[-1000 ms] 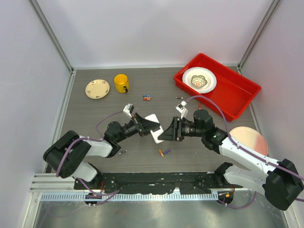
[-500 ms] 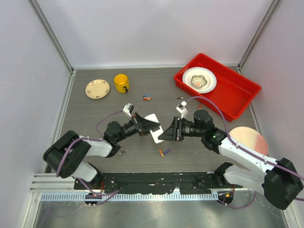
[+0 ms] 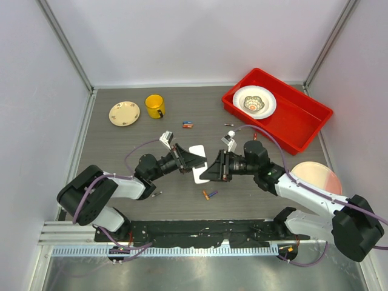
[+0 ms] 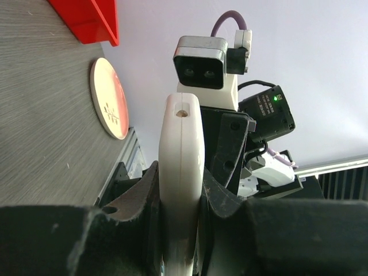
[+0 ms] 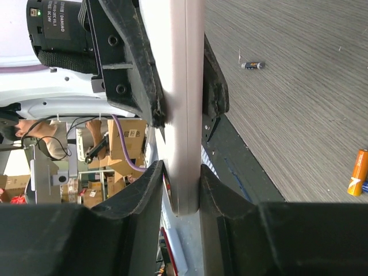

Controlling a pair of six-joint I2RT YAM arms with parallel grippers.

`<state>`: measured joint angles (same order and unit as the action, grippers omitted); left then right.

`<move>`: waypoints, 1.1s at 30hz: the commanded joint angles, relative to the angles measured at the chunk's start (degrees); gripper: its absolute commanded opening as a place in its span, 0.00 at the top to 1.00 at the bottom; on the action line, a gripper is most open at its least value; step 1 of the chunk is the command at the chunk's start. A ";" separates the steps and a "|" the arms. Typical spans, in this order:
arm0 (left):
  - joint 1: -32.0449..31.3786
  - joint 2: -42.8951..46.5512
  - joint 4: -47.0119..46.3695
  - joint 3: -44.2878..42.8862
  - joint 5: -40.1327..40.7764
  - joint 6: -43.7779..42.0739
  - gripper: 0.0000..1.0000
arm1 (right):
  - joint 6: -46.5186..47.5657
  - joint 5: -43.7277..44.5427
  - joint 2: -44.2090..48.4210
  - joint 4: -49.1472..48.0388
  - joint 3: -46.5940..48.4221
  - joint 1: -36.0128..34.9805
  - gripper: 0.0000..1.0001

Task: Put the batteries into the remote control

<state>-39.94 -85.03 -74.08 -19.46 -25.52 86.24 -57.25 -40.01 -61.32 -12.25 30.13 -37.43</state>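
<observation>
Red tray (image 3: 300,118) right | cup (image 3: 154,106) left | batteries (image 3: 210,194) near remote (image 3: 196,150) (gripped both ends)

Grey wood-grain tabletop (image 3: 121,145), plain white enclosure walls (image 3: 200,42), metal corner posts (image 3: 68,48), steel ledge (image 3: 200,274) in front, even light

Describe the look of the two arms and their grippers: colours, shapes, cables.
Both are alike. The left arm and right arm have white shells between black joints. Each carries a looping purple cable and a small white camera box at the wrist. The left gripper and right gripper are black, with two wedge-shaped fingers each.
</observation>
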 commanded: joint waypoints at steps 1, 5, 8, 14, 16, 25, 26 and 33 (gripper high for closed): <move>-5.32 0.39 -14.51 -2.33 -11.30 -0.02 1.00 | -0.40 10.47 -2.84 -11.30 3.97 0.16 0.99; -5.76 1.01 -14.42 -2.51 -12.45 -0.28 1.00 | -0.49 12.76 -3.89 -12.36 5.72 0.95 0.99; -5.67 1.80 -14.42 -1.98 -12.54 -0.63 1.00 | -0.84 13.29 -4.07 -13.06 6.43 2.36 0.99; -5.67 2.51 -14.42 -1.37 -12.45 -1.16 1.00 | -1.98 8.29 -6.61 -15.60 7.22 3.77 0.99; -5.41 2.42 -13.99 -1.54 -12.36 -1.33 1.00 | -3.12 5.57 -7.58 -19.11 6.96 3.68 0.97; -4.88 1.27 -13.98 -2.25 -10.96 -1.60 1.00 | -4.62 3.01 -5.39 -21.50 4.68 3.77 0.84; -4.79 1.19 -13.98 -2.16 -10.70 -1.68 1.00 | -4.53 2.92 -5.30 -21.41 4.50 3.77 0.91; -1.99 1.98 -12.05 -0.67 -7.45 -1.86 0.56 | 5.29 0.37 -2.58 -5.22 8.09 3.68 0.99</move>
<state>-40.23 -84.55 -76.84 -20.84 -25.85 84.99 -59.77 -46.85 -66.89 -21.47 32.42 -35.38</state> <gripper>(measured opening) 0.364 0.289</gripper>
